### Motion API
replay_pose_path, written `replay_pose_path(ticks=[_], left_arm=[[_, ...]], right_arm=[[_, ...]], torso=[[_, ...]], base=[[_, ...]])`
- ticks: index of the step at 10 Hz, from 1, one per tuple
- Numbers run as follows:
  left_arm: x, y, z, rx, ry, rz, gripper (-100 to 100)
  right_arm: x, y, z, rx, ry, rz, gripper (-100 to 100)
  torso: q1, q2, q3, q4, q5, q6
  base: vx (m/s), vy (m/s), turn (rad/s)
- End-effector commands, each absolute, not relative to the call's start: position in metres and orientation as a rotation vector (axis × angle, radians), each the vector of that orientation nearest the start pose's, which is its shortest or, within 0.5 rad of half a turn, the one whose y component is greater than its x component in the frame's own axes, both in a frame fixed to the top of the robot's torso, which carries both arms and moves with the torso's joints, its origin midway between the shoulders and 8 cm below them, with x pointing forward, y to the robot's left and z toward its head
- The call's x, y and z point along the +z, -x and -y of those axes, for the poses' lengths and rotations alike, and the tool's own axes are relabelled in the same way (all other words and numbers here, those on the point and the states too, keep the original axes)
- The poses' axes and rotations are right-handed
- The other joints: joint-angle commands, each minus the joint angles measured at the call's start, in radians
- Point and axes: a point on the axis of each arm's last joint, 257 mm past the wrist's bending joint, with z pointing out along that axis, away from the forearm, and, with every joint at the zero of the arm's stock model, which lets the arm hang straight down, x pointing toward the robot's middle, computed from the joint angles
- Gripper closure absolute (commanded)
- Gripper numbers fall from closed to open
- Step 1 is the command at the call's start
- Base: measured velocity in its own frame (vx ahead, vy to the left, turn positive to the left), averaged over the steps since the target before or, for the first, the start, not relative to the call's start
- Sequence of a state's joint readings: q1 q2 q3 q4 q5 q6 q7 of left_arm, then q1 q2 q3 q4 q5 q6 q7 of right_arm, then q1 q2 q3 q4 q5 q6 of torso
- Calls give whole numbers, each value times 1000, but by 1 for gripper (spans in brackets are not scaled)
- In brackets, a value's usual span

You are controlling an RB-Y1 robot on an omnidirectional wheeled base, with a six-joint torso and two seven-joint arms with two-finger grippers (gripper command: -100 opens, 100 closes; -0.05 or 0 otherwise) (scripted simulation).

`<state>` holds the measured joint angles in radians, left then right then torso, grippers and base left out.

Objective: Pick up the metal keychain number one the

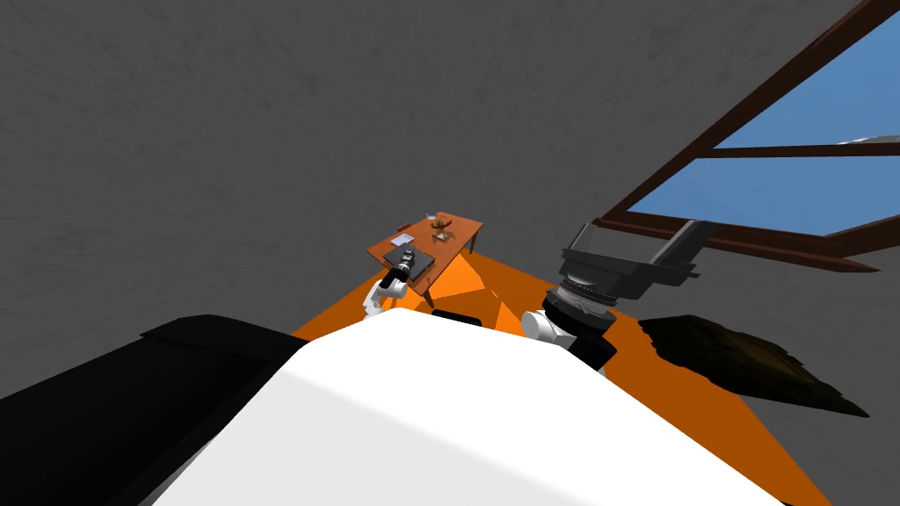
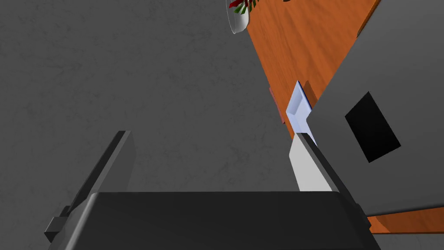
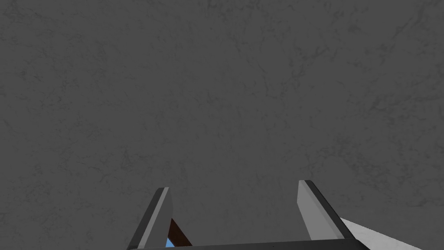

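Note:
A small wooden table (image 1: 461, 230) stands ahead on the orange floor. It carries a flat grey slab (image 1: 418, 266) with a black rectangle on it (image 2: 372, 126), a small white and blue box (image 2: 298, 109), a little reddish item (image 1: 403, 227) at the edge, and a pale bowl (image 2: 237, 22) of red and green pieces. My left gripper (image 1: 408, 257) hovers at the table's edge beside the slab, open (image 2: 212, 134), with nothing between its fingers; one finger (image 2: 313, 167) overlaps the box. My right gripper (image 3: 236, 212) is open and empty, raised at my right (image 1: 637, 235).
An orange floor (image 1: 703, 413) lies under me and reaches the table's legs. A brown-framed window (image 1: 791, 167) showing blue is at the right, with a dark ragged patch (image 1: 747, 360) on the floor below it. A black area (image 1: 105, 404) lies at the lower left.

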<state>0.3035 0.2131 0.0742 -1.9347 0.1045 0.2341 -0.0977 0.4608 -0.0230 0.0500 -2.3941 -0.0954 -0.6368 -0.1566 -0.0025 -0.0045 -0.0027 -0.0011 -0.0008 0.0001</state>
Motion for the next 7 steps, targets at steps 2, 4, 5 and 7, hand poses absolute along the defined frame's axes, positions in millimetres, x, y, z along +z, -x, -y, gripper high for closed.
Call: replay_pose_path(ticks=[2, 4, 5, 7], left_arm=[[-256, -454, -354, -834, 1266, -1393, -100], [-271, -454, -361, -802, 1306, -1422, -100], [-276, -452, -361, -790, 1322, -1436, -100], [-295, -449, -369, -749, 1377, -1474, -100]], right_arm=[[105, -291, 262, 1635, -515, -336, 0], [105, -291, 262, 1635, -515, -336, 0], [105, -291, 262, 1635, -515, -336, 0], [105, -291, 262, 1635, -515, -336, 0]], torso=[[-1, -1, -1, 0, 0, 0], [1, 2, 1, 0, 0, 0], [0, 2, 1, 0, 0, 0], [0, -1, 0, 0, 0, 0]], base=[[76, -64, 41], [28, -38, 23], [46, -45, 36], [80, -53, 40]])
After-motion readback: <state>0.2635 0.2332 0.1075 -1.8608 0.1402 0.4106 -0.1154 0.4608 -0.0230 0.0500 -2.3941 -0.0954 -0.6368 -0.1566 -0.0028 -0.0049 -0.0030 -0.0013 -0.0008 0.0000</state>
